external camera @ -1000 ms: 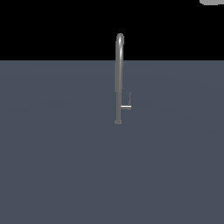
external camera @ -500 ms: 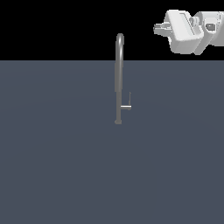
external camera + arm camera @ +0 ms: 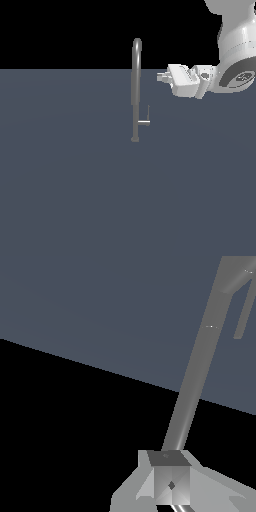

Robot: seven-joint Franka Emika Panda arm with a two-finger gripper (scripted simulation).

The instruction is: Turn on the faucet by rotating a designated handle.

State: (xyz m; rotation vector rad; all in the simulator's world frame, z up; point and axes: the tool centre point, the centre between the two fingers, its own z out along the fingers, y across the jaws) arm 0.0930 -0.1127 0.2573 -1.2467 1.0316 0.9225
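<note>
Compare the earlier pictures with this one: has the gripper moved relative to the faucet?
Yes. The gripper has come in from the exterior view's upper right, lower and nearer the faucet, which stayed put.

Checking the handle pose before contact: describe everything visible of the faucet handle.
The handle is a small grey metal L-shaped lever: a short horizontal stub leaving the faucet low on its pipe toward the exterior view's right, ending in a thin upright pin. It joins only the pipe; nothing else touches it. The gripper hangs higher, to the right, apart.
</note>
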